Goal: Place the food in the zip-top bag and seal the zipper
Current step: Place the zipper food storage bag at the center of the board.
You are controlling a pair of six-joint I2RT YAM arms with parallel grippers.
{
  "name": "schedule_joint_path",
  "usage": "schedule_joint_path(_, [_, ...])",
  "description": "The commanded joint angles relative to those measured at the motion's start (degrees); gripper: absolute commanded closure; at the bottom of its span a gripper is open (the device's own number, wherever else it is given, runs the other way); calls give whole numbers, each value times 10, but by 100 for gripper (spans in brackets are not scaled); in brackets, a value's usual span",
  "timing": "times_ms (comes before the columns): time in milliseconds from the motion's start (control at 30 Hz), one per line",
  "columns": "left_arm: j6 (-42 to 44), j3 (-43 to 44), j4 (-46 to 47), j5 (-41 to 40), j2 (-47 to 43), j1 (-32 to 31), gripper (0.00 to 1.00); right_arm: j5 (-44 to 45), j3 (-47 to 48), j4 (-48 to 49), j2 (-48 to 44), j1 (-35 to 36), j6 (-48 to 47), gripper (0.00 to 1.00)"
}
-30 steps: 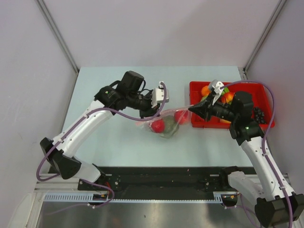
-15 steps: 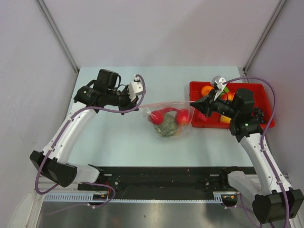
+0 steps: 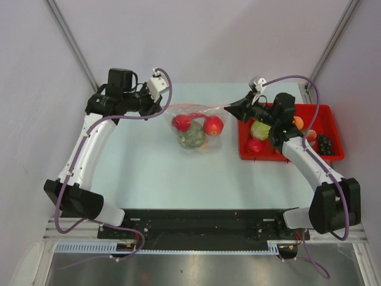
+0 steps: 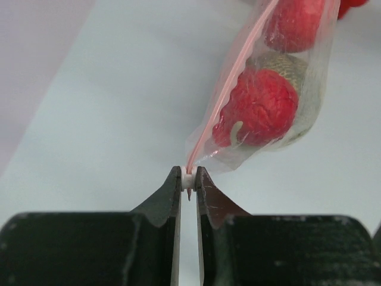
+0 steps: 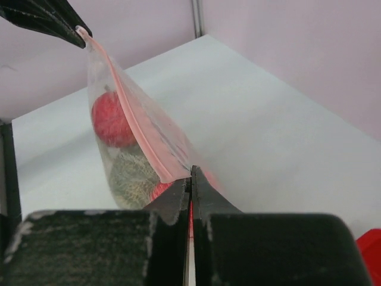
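The clear zip-top bag [image 3: 195,125] hangs stretched between my two grippers above the table. It holds two red fruits [image 3: 213,125] and a green melon [image 3: 190,137]. My left gripper [image 3: 164,109] is shut on the white slider at the left end of the pink zipper [image 4: 229,77]; in the left wrist view the gripper [image 4: 189,179] shows the bag [image 4: 309,89] hanging beyond it. My right gripper [image 3: 228,107] is shut on the zipper's other end. The right wrist view [image 5: 190,173] shows the zipper strip [image 5: 137,113] running straight to the left gripper's fingertips [image 5: 59,21].
A red tray [image 3: 297,158] stands at the right under my right arm, with a green fruit [image 3: 260,128], a red one [image 3: 255,146], an orange one [image 3: 297,122] and dark grapes [image 3: 324,143]. Walls close in on the far, left and right sides.
My left gripper has run leftward along the zipper, away from the right gripper. Both grippers and the bag have moved toward the far side of the table, and the bag is now stretched.
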Motion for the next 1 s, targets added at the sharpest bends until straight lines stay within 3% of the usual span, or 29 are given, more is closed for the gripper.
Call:
schedule_joint_path(0, [27, 49, 40, -15, 4, 20, 100, -6, 34, 143, 22, 8, -33, 100])
schedule_joint_path(133, [60, -22, 25, 20, -20, 20, 100, -77, 33, 6, 24, 33, -172, 100])
schedule_joint_path(167, [74, -42, 14, 34, -24, 19, 100, -92, 32, -93, 26, 42, -224, 100])
schedule_joint_path(267, [119, -151, 0, 61, -56, 0, 100, -111, 17, -270, 41, 71, -393, 100])
schedule_joint_path(300, [131, -182, 2, 63, -66, -6, 100, -112, 9, -298, 47, 75, -457, 100])
schedule_joint_path(433, [130, -346, 44, 47, -108, -50, 100, -106, -33, -393, 64, 86, -563, 100])
schedule_joint_path(667, [111, -432, 63, 62, -169, -68, 96, -98, -91, -520, 22, 94, -668, 100])
schedule_joint_path(767, [115, -447, 59, 65, -197, -83, 81, -80, -133, -513, -19, 110, -666, 62])
schedule_joint_path(800, [114, -449, 57, 66, -212, -86, 69, -77, -135, -513, -30, 117, -661, 38])
schedule_joint_path(867, [108, -447, 50, 66, -226, -97, 58, -67, -135, -507, -59, 117, -632, 25])
schedule_joint_path(900, [95, -444, 50, 66, -241, -98, 40, -62, -135, -501, -72, 116, -618, 18])
schedule_joint_path(967, [77, -430, 48, 59, -256, -98, 23, -49, -135, -482, -123, 112, -579, 12])
